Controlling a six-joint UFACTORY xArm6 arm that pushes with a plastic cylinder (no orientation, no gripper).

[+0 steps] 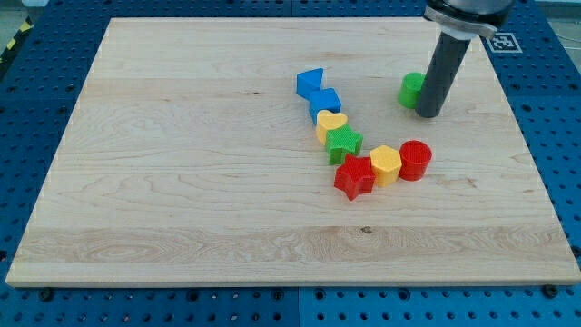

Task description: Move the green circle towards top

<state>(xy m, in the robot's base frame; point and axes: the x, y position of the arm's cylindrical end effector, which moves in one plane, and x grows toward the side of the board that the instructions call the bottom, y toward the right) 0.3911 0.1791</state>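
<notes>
The green circle (410,90) sits on the wooden board (182,163) at the upper right. My tip (428,114) rests on the board right against the circle's right side, slightly below it, and the rod hides part of the circle. A chain of blocks lies to the left and below: a blue block (310,82), a blue cube (324,102), a yellow heart (331,123), a green star (344,143), a red star (354,176), a yellow hexagon (386,164) and a red circle (415,160).
The board's top edge (363,20) lies a short way above the green circle. Blue pegboard (545,109) surrounds the board on all sides.
</notes>
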